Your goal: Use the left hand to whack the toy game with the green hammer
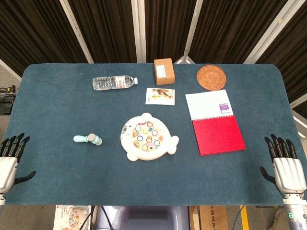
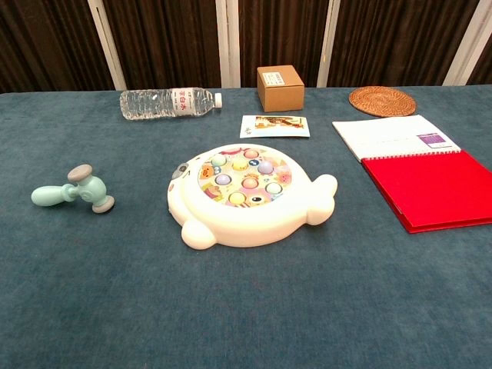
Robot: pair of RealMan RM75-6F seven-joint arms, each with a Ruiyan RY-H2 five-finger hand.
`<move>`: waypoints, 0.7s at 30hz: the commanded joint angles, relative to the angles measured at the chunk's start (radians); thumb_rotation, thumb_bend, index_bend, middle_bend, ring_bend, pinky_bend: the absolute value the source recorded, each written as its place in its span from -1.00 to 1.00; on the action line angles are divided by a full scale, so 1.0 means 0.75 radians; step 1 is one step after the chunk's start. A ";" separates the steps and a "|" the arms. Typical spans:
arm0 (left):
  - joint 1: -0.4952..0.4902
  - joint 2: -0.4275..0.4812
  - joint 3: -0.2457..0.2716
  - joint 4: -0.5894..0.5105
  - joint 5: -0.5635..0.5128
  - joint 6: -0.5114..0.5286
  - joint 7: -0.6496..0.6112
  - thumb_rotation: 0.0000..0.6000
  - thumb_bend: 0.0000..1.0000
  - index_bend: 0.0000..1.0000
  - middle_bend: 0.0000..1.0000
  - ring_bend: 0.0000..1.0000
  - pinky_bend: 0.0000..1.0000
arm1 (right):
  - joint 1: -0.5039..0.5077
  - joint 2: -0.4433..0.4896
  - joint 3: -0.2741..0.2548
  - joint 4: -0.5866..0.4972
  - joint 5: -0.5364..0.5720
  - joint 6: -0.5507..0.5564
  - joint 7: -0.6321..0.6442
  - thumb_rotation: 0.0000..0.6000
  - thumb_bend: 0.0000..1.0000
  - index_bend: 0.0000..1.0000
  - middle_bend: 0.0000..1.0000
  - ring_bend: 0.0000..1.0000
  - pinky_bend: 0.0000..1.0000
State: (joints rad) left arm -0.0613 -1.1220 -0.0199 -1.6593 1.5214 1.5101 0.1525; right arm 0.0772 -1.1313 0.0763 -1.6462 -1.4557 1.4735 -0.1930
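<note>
Hammer (image 2: 74, 190), pale green plastic, is judged light, rigid and smooth; it lies left of the toy game (image 2: 244, 192), well apart, best gripped along its stubby handle. Left hand (image 1: 10, 160) and right hand (image 1: 288, 167) are seen empty, fingers extended, at table edge.

The bench (image 1: 57, 110) has a dark blue-green cloth. The hammer (image 2: 74, 191) at centre left is pale mint green with grey ends. The toy game (image 2: 246, 194) in the middle is cream white, with round buttons in pink, yellow, blue and purple. At the right, the notebook (image 1: 214, 122) is white above and red below. At the top, the box (image 1: 163, 71) is brown and the coaster (image 1: 211, 77) is woven orange-brown. Both hands, the left hand (image 1: 8, 165) and the right hand (image 1: 288, 167), are white with black fingers.
</note>
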 commanded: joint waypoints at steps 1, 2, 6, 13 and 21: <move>0.000 0.001 0.000 0.000 0.000 0.000 -0.001 1.00 -1.00 -1.00 -1.00 -1.00 -1.00 | 0.000 0.000 0.000 0.000 0.001 -0.001 0.000 1.00 -0.47 -1.00 -1.00 -1.00 -1.00; 0.000 0.001 0.000 0.000 0.000 0.000 -0.001 1.00 -1.00 -1.00 -1.00 -1.00 -1.00 | 0.000 0.000 -0.001 0.000 0.001 -0.002 0.000 1.00 -0.47 -1.00 -1.00 -1.00 -1.00; 0.000 0.003 0.001 -0.003 0.000 -0.002 -0.002 1.00 -1.00 -1.00 -1.00 -1.00 -1.00 | -0.001 0.001 -0.003 -0.002 -0.002 -0.002 0.001 1.00 -0.47 -1.00 -1.00 -1.00 -1.00; -0.005 0.001 0.002 -0.009 -0.006 -0.016 0.006 1.00 -1.00 -1.00 -1.00 -1.00 -1.00 | -0.001 0.002 -0.004 -0.003 -0.003 -0.003 0.009 1.00 -0.47 -1.00 -1.00 -1.00 -1.00; -0.028 0.014 -0.017 -0.042 -0.045 -0.056 0.022 1.00 -1.00 -1.00 -1.00 -1.00 -1.00 | 0.000 0.002 -0.002 -0.005 0.002 -0.005 0.015 1.00 -0.47 -1.00 -1.00 -1.00 -1.00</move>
State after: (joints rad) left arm -0.0787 -1.1141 -0.0292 -1.6852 1.4924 1.4727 0.1662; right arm 0.0768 -1.1299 0.0748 -1.6502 -1.4540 1.4698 -0.1819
